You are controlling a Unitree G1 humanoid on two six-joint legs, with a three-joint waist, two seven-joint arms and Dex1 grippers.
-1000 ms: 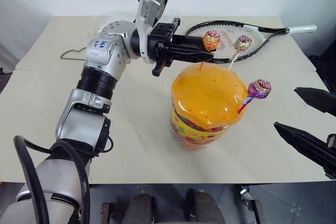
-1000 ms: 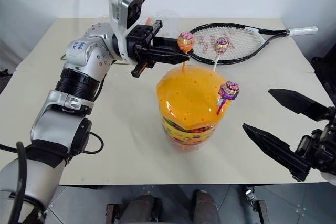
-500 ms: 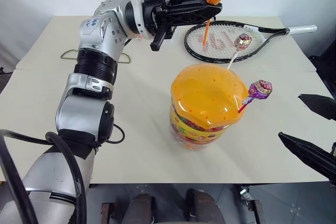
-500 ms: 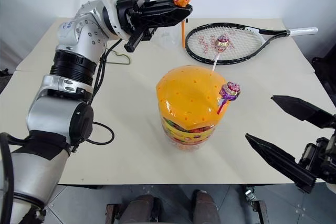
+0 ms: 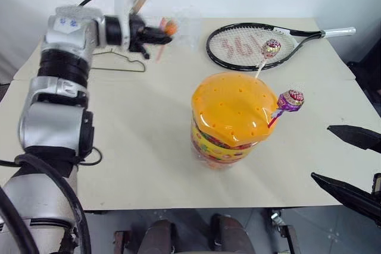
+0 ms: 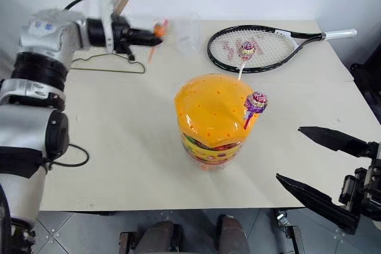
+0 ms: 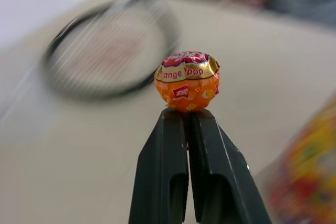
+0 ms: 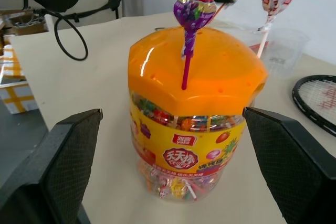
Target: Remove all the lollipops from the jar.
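Carrying the orange lollipop clamped in its shut left gripper at upper left, clear of the jar; the right gripper waits wide open, empty, at lower right.

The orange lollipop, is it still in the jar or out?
Out. The left gripper is shut on the orange lollipop, far from the jar.

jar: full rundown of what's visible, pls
The jar is a wide clear plastic tub, upright near the table's middle. A yellow label with fruit pictures wraps its upper wall; wrapped candies show through the clear lower part. Its domed orange lid is dotted with small holes. Two lollipops stand in the lid: a purple one on a red stick, tilted outward at the rim, and a pink one on a white stick at the far edge. Neither gripper touches the jar.
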